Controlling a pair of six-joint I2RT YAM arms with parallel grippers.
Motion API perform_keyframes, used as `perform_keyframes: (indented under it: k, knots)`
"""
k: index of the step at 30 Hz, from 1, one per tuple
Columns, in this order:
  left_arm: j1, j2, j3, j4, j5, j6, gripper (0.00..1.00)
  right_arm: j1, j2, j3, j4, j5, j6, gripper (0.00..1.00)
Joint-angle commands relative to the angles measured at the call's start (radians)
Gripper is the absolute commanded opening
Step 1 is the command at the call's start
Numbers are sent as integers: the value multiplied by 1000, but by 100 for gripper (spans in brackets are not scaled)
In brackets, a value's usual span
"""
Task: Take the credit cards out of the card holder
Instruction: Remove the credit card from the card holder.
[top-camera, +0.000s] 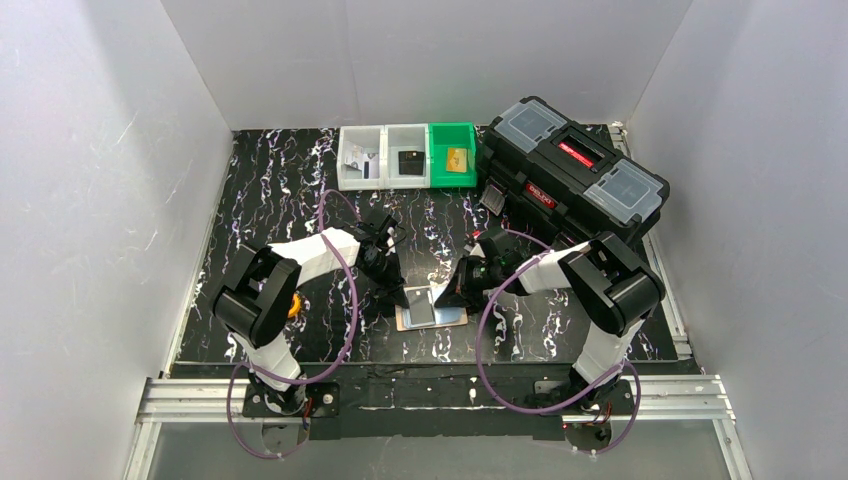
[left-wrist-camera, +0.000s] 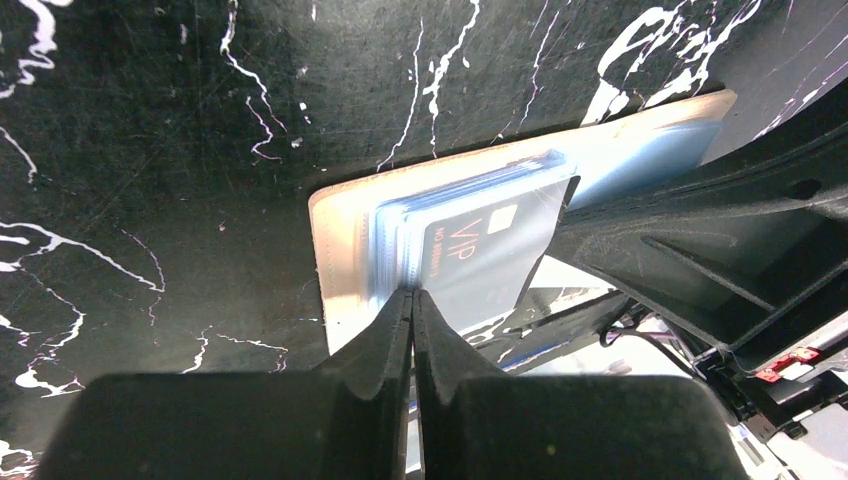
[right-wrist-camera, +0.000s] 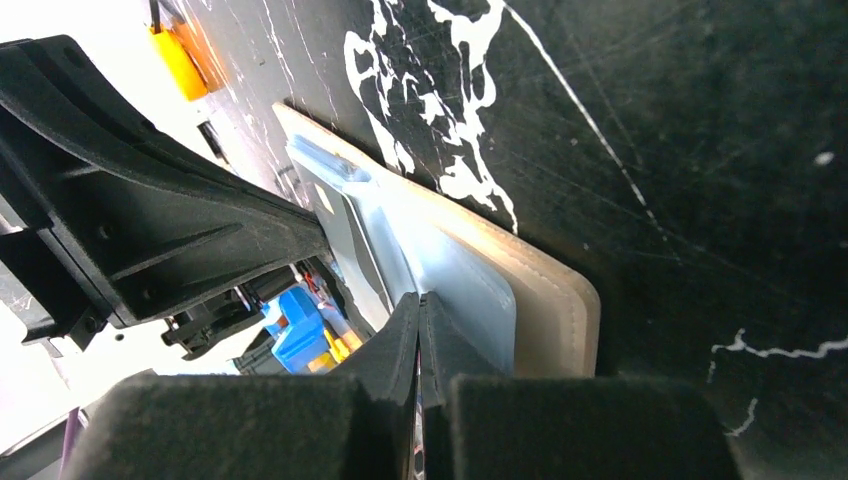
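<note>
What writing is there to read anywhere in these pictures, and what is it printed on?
"VIP": on the dark card tucked in the card holder.
"NO": starts a smaller line under it on the same card; the rest is too blurred to read.
Red labels on the black toolbox: too small to read.
Nothing else legible.

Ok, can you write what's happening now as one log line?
card holder: lying open | VIP card: inside sleeve | left gripper: shut at sleeve edge | right gripper: shut at other edge
</note>
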Motion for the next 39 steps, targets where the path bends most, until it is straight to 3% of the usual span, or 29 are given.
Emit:
perform_keyframes:
  k: [1,4,7,13,24,33,39]
  knots:
    - [-1,61,-63,-54,-145,40,0,-4,-1,-9,0,-7,-29,8]
    - [-1,65,-61,-53,-141,42,0,-4,4,-13,36,-29,-18,20]
    - [-1,69,-57,-50,-136,42,0,-4,6,-24,83,-50,2,23]
    - [-1,78,-51,-49,-130,43,0,-1,27,-33,184,-91,49,20]
    - [-2,85,-51,-43,-121,44,0,18,57,1,165,-92,45,12]
    - [-2,90,-51,-42,-119,45,0,26,75,10,163,-94,45,20]
    - [-2,88,-54,-41,-117,46,0,28,82,13,162,-97,46,15]
